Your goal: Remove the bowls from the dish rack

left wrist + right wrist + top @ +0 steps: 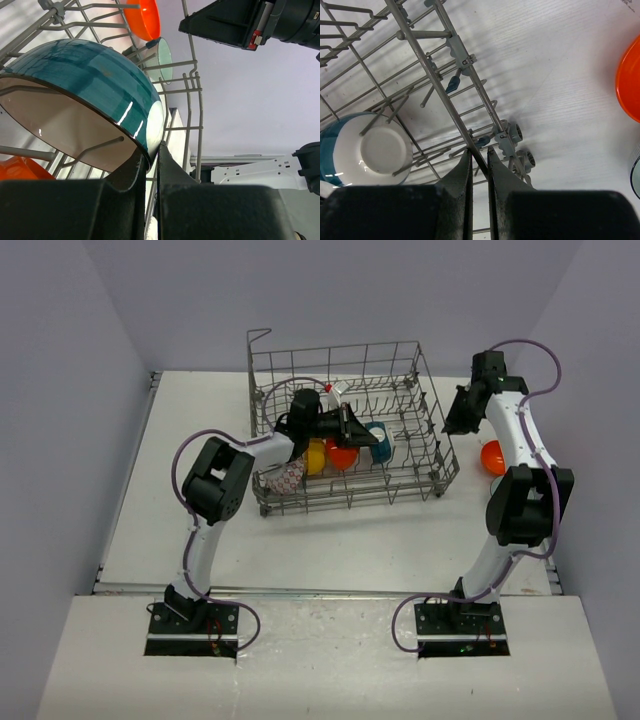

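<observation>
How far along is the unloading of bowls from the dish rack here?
Done: one orange bowl sits on the table right of the dish rack. In hand: the left gripper pinches the teal bowl by its rim inside the rack, while the right gripper clamps a rack wire. Left: that teal bowl, plus the yellow bowl, a second orange bowl and the red-patterned bowl.

The grey wire dish rack sits on the white table toward 12 o'clock. Inside it, near its 6 o'clock side (running from 9 toward 3), stand the white red-patterned bowl, yellow bowl, orange bowl and teal-blue bowl. A second orange bowl rests on the table outside, at the rack's 3 o'clock.
</observation>
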